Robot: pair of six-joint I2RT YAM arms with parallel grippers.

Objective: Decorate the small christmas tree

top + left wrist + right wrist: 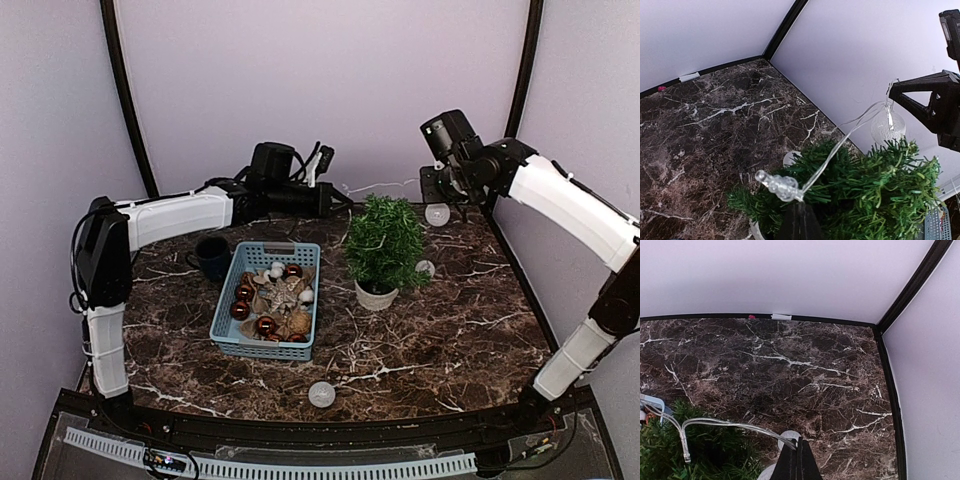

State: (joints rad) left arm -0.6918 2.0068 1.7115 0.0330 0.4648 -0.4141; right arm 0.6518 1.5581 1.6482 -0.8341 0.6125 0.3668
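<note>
Dark-green small christmas tree (pixel 384 243) upright

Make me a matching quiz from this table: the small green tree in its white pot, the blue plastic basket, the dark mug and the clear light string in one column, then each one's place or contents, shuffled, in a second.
Things
1. small green artificial tree in a white pot
2. blue slatted plastic basket
3. dark blue mug
4. clear wire light string

Places or states
A. holds shiny red baubles
B. strung in the air over the tree
C. beside the basket's far left corner
D. stands right of the basket

Pairs: 1-D, 2-A, 3-C, 4-B
</note>
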